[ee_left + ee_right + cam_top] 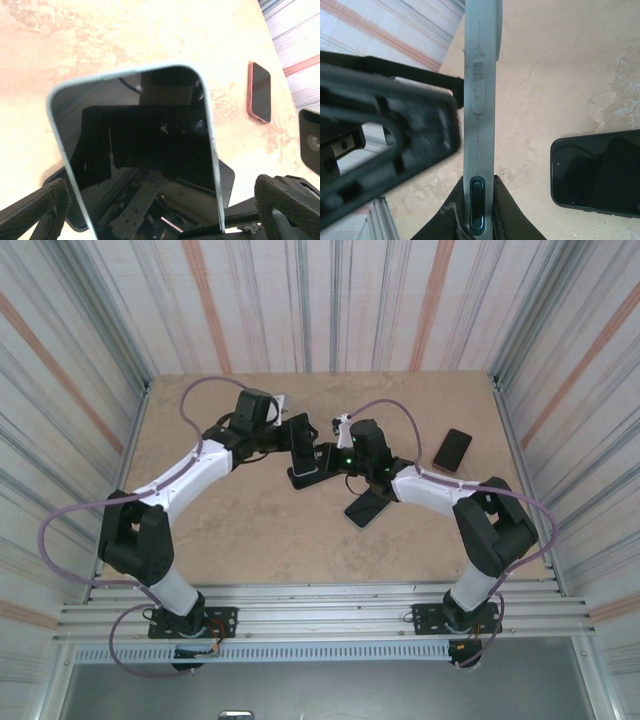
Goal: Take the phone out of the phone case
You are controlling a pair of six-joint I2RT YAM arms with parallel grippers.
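A phone with a dark screen sits in a pale blue phone case [140,150] and is held up off the table between the two arms [308,468]. My right gripper [481,215] is shut on the case's long side edge [481,100], one black pad on each face. My left gripper [165,210] is open wide. Its fingers [35,210] stand on either side of the phone's long edges, with gaps showing. From the right wrist, one left finger [385,130] shows just beside the case.
A dark phone [368,508] lies flat on the table under the held one, also visible as the dark phone [597,172] to the right. A red-cased phone [260,92] lies farther right [452,450]. Striped walls [560,360] enclose the table.
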